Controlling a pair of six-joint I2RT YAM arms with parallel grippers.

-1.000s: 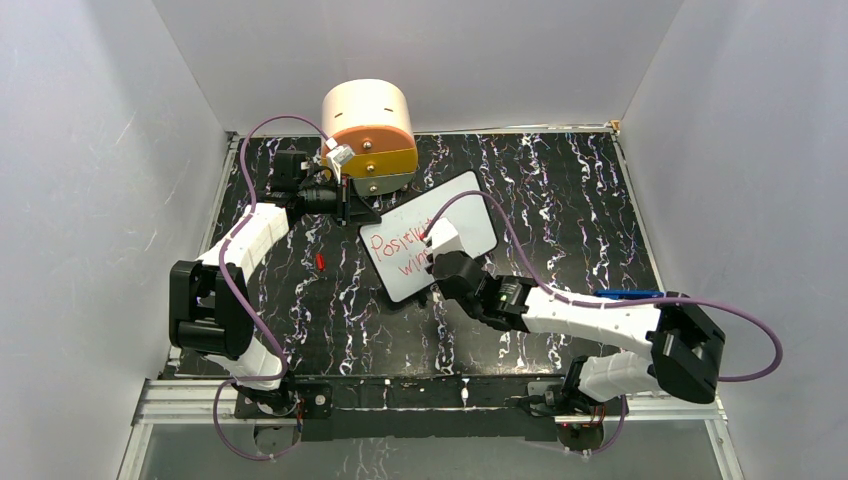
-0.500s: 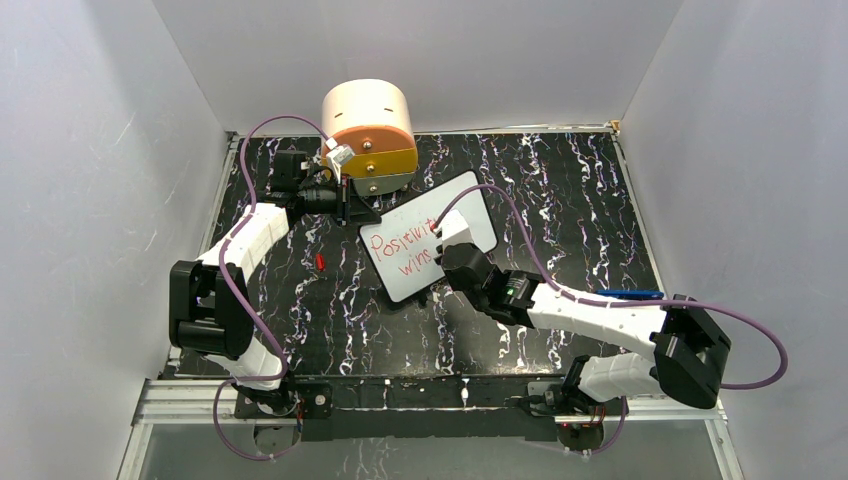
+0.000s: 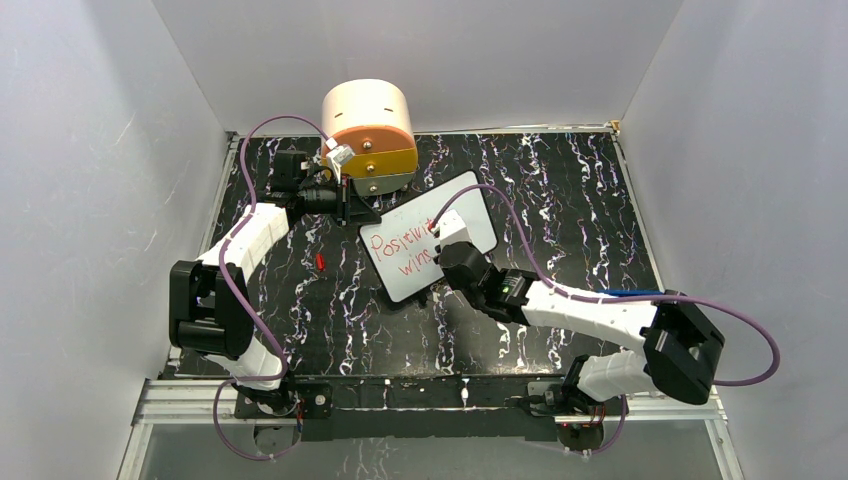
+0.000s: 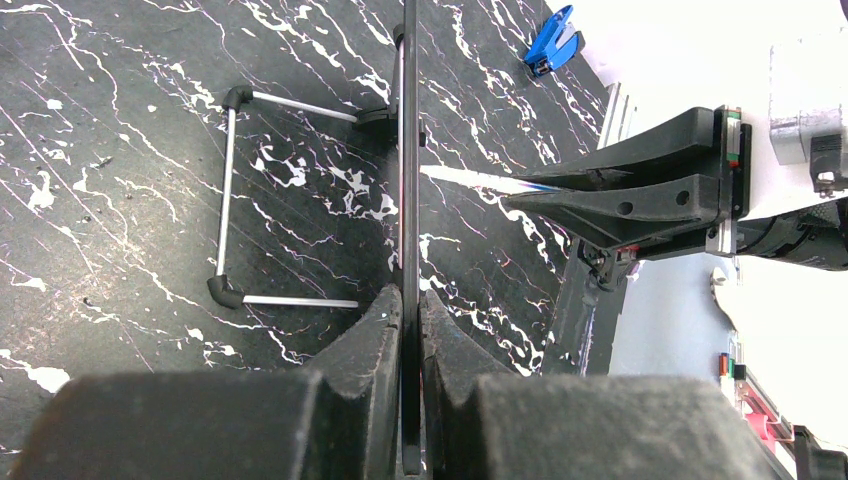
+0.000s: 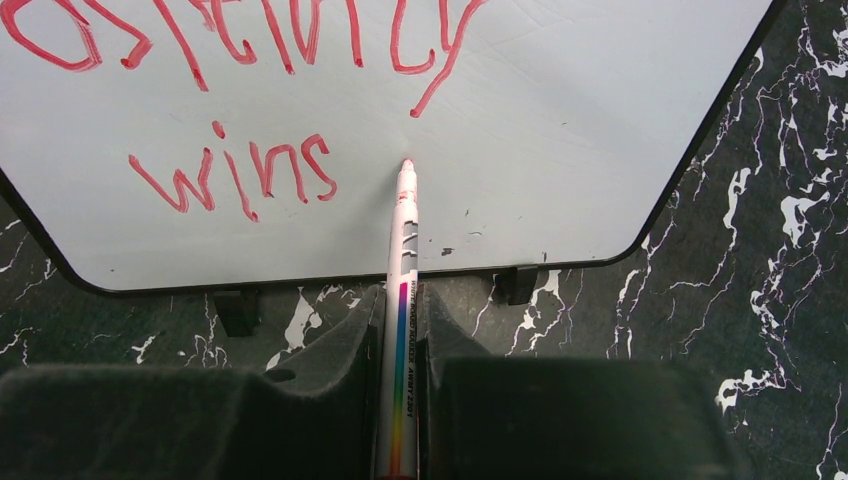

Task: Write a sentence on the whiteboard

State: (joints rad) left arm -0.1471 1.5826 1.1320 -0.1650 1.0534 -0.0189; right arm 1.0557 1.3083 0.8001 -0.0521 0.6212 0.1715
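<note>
The whiteboard (image 3: 473,212) stands tilted on the black marbled table. My left gripper (image 3: 352,211) is shut on its left edge, and the left wrist view shows that thin edge (image 4: 410,150) pinched between the fingertips of the left gripper (image 4: 409,300). The sentence (image 3: 405,252) in red reads "Positivity wins" in two slanted lines. My right gripper (image 5: 400,300) is shut on a white marker (image 5: 402,280) with a rainbow stripe. The marker's red tip sits at the board (image 5: 580,110) just right of "wins" (image 5: 235,175).
A round cream and orange drawer unit (image 3: 368,135) stands behind the board at the back. A small red cap (image 3: 320,261) lies left of the board. A blue object (image 3: 630,294) lies near the right arm. The board's wire stand (image 4: 228,200) rests behind it.
My right gripper has moved to the right with the marker, uncovering the finished word "wins". The left gripper and the board have not moved.
</note>
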